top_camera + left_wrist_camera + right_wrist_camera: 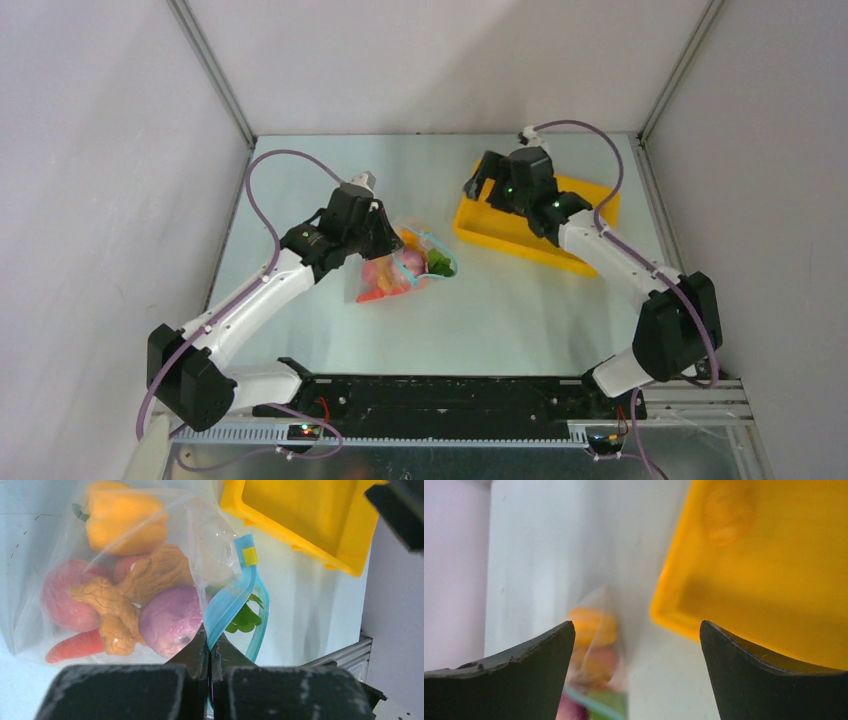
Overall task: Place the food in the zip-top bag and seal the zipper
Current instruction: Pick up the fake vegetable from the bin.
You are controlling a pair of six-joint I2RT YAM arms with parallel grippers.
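Ok so, starting at the near edge of the bench (520,310), where the 2 arm bases are sitting: the left arm is reaching forward and inward. The left pincer (209,647) is squeezing completely shut on the zipper (235,590), with the teal strip coming up right out from between its fingertips.

The zip-top bag (405,262) is lying on the bench a bit left of centre, right against that pincer. Most of the food I can see is sitting inside it, but one orange-brown piece is still in the yellow tray. In the left wrist view the carrot (75,646) is lying lowest. The amber ginger-looking piece (125,600) is lying across the pinkish peaches (62,597). The purple onion (170,620) is pressing up near the mouth, and the yellow pepper (125,522) is sitting at the far end. The green leaf (245,617) is poking out at the mouth, and the 2 sides of the zipper are bowing apart around it, so the bag isn't sealed there. A little yellow tab (250,556) is sitting on the strip.

Further back and to the right, the yellow tray (500,235) is lying at an angle, near the bag but not touching it. The right pincer (636,630) is hovering over the tray's left end with its jaws spread wide, gripping nothing.
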